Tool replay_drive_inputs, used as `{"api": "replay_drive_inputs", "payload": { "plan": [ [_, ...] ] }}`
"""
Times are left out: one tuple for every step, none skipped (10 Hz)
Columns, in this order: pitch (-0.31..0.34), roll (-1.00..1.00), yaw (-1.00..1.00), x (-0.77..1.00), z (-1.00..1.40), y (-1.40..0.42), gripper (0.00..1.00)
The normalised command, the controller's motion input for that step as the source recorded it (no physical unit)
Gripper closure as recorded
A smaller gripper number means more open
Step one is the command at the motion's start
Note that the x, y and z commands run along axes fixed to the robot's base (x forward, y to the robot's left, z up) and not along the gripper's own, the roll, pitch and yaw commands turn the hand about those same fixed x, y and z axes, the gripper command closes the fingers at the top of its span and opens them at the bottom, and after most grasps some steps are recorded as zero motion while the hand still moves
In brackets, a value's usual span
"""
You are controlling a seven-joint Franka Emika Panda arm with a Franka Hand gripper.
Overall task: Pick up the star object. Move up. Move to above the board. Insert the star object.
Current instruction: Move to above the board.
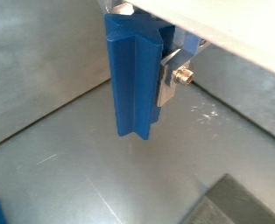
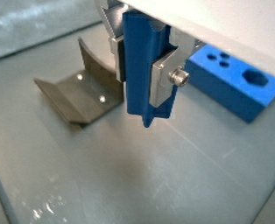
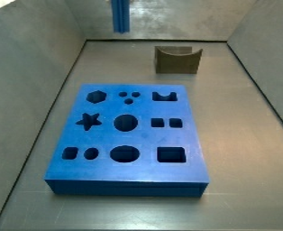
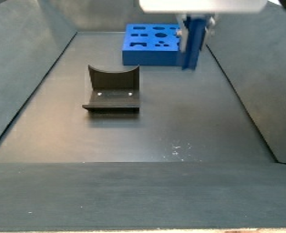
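The star object is a tall blue ridged prism, and my gripper is shut on its upper part. It hangs upright, clear of the grey floor. In a wrist view the silver fingers clamp the star object from both sides, with its lower end free below them. In a side view the star object hangs beside the far end of the board, under the gripper. The board is a flat blue slab with many cut-outs, including a star hole. The star object shows at the far wall.
An olive-brown notched block stands on the floor past the board's end; it shows as the block beside the held piece and as the block. Sloping grey walls enclose the floor. A board corner lies close by.
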Motion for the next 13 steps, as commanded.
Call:
{"api": "replay_drive_inputs", "payload": {
  "plan": [
    [0.092, 0.02, 0.02, 0.28, 1.00, -0.03, 1.00],
    [0.095, 0.02, 0.02, 0.26, 1.00, -0.03, 1.00],
    [0.094, 0.03, 0.02, 0.24, 1.00, -0.03, 1.00],
    [0.092, 0.04, 0.02, 0.23, 1.00, -0.03, 1.00],
    [0.097, 0.05, 0.02, 0.20, 1.00, -0.03, 1.00],
    [0.096, 0.06, 0.02, 0.18, 1.00, -0.03, 1.00],
    [0.096, 0.06, 0.02, 0.16, 1.00, -0.03, 1.00],
    [0.093, 0.07, 0.02, 0.13, 1.00, -0.03, 1.00],
    [0.093, 0.07, 0.02, 0.11, 0.96, -0.03, 1.00],
    [0.096, 0.08, 0.03, 0.07, 0.76, -0.02, 1.00],
    [0.097, 0.08, 0.02, 0.04, 0.61, -0.01, 1.00],
    [0.090, 0.08, 0.02, 0.02, 0.41, -0.01, 1.00],
    [0.091, 0.07, 0.02, 0.02, 0.26, -0.01, 1.00]
  ]
}}
